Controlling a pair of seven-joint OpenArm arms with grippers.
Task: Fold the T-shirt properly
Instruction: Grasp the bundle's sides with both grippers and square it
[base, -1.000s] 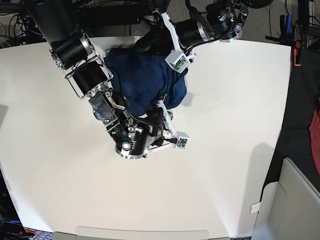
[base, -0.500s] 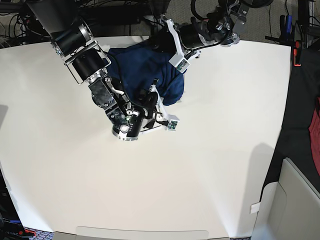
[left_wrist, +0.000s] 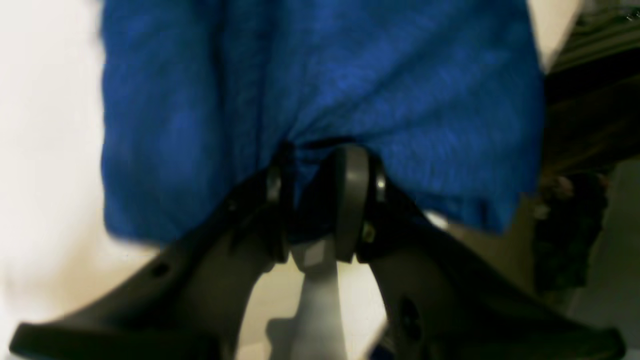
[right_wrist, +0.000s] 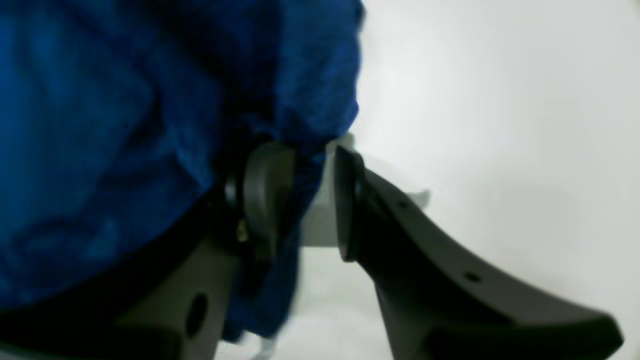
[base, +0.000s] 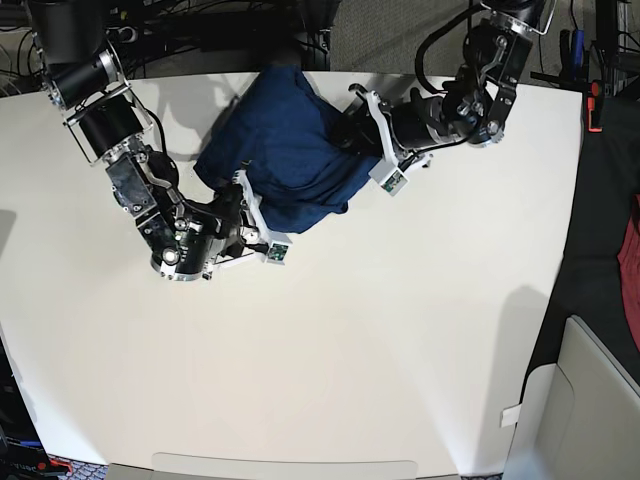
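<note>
Shirt, dark blue and bunched, lies near the worktop's far edge, toward its middle. Left gripper: fingers narrow, pinching a fold of shirt fabric on the shirt's right side in the base view. Right gripper: fingers part closed, a shirt edge hanging between them, at the shirt's near left side.

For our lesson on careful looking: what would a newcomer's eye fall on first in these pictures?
The dark blue T-shirt stands out, bunched at the far middle of the white table. Both arms pinch it: the left gripper is clamped on a gathered fold, and the right gripper holds an edge at the shirt's near side.
</note>
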